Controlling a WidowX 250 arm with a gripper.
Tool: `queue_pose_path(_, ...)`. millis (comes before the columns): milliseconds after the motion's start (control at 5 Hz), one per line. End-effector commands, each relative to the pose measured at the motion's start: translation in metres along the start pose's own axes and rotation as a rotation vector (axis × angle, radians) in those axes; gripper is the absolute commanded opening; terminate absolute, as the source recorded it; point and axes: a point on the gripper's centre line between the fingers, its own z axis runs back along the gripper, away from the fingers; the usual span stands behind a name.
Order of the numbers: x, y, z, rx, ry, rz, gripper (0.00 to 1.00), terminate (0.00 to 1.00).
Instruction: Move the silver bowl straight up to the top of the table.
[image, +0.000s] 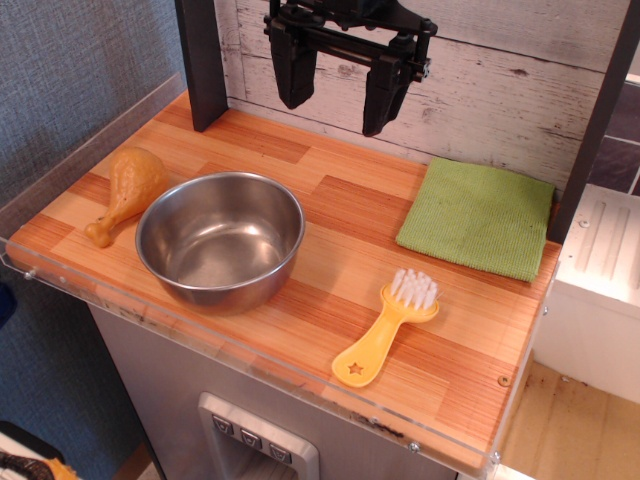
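Observation:
The silver bowl is large, round and shiny, and it stands upright and empty on the wood-plank table near the front left edge. My black gripper hangs high above the table's back edge, behind and above the bowl. Its two fingers are spread wide apart and hold nothing.
A tan toy drumstick lies just left of the bowl, almost touching it. A yellow brush with white bristles lies at the front right. A green cloth lies at the back right. A dark post and a white plank wall stand behind.

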Motion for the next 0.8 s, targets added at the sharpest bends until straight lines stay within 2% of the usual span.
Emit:
queue_pose_path(0,0.000,0.000,0.000,0.000,0.000,0.000,1.00,0.00)
queue_pose_path(400,-0.056,0.022,-0.041,0.052,0.011,0.007,1.00,0.00)
queue_pose_path(600,-0.063,0.021,-0.062,0.057,0.017,-0.003,1.00,0.00)
